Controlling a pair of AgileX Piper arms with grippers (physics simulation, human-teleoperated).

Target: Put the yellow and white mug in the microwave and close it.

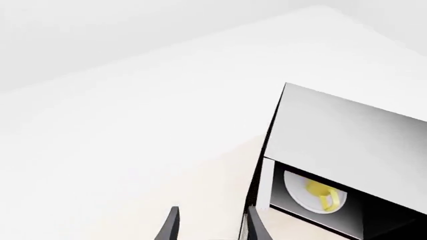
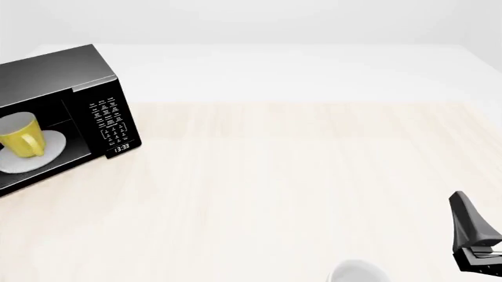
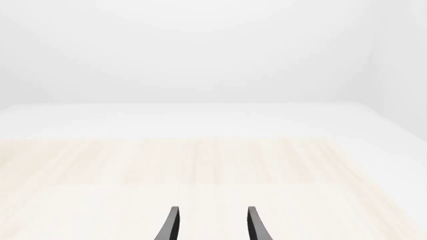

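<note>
While yellow and white mug (image 2: 20, 136) sits inside microwave (image 2: 59, 76) | left end effector (image 1: 212, 225) apart, spread, empty

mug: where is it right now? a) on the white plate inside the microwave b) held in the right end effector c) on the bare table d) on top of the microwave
a: the mug stands on the plate inside the open microwave, with no end effector near it.
</note>
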